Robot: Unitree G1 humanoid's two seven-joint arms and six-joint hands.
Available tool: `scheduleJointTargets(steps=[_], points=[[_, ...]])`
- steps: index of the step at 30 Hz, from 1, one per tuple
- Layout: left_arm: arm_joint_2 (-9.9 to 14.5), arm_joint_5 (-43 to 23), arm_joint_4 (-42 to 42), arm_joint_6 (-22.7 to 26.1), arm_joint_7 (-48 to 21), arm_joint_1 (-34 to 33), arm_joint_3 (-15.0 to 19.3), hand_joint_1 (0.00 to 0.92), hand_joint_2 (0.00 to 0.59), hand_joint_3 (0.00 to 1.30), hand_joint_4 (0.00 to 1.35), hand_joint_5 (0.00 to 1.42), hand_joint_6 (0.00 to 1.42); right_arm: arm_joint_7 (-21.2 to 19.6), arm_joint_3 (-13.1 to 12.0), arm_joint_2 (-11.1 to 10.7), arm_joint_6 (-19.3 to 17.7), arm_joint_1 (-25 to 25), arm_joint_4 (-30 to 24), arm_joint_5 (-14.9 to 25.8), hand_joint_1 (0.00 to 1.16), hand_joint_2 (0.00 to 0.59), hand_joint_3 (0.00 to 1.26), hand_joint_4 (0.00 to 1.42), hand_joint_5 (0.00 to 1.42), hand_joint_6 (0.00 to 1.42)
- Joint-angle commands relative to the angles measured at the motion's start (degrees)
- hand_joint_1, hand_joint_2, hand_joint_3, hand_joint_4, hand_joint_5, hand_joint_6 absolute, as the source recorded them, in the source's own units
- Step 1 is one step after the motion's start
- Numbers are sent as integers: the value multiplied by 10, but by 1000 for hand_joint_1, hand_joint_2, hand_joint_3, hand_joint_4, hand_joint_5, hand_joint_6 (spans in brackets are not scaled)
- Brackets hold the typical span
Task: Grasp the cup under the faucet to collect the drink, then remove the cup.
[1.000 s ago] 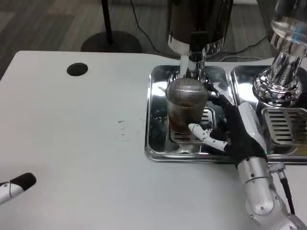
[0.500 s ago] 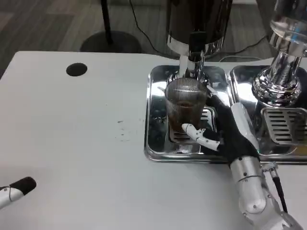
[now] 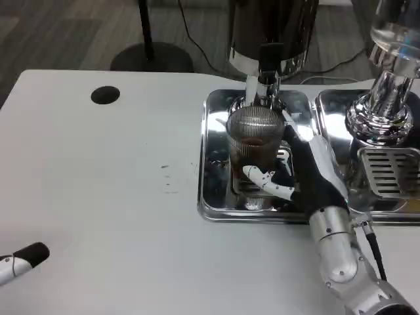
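Since a second ago the right hand (image 3: 298, 172) has slid left and closer around the ribbed cup (image 3: 254, 146), its fingers now wrapping the lower wall. That cup stands on the chrome drip tray (image 3: 211, 190) directly under the faucet (image 3: 264, 85), with brown drink collecting in it. Over at the table's near-left edge, the left hand (image 3: 23, 260) waits; I cannot tell how its fingers lie.

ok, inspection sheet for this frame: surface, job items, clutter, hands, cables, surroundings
Surface: white table, dark round hole far left, faint marks mid-table.
Job's things: ribbed clear cup with brown drink, standing on the chrome drip tray under the faucet.
Clutter: second chrome dispenser with its own tray at right.
Hands: right hand around the cup; left hand at the lower left edge, holding nothing.
Cables: black cable by the right forearm; cord on the floor behind.
Surroundings: grey carpet, black stand base.
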Motion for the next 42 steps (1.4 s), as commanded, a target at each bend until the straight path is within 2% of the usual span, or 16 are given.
scheduleJointTargets(steps=[1, 4, 16, 30, 42], points=[[4, -1, -5, 2, -1, 4, 1, 0, 63, 66, 0, 0, 0, -4, -4, 2, 9, -17, 12, 1, 736, 213, 24, 74, 122, 82], [5, 0, -3, 2, -1, 3, 0, 0, 63, 66, 0, 0, 0, -4, -4, 3, 10, -20, 16, 2, 736, 215, 33, 114, 137, 82], [7, 0, 0, 6, -2, -4, -3, 0, 63, 66, 0, 0, 0, -16, -5, 6, 5, -14, 21, 3, 759, 210, 200, 274, 234, 97], [7, 1, 2, 7, -3, -5, -6, 0, 62, 66, 0, 0, 0, -15, -13, 5, 5, -6, 17, 8, 790, 207, 300, 322, 261, 100], [9, 0, -1, 9, -5, -8, -8, 0, 71, 67, 0, 0, 0, -13, -20, 3, 5, 4, 2, 11, 779, 203, 338, 351, 276, 100]])
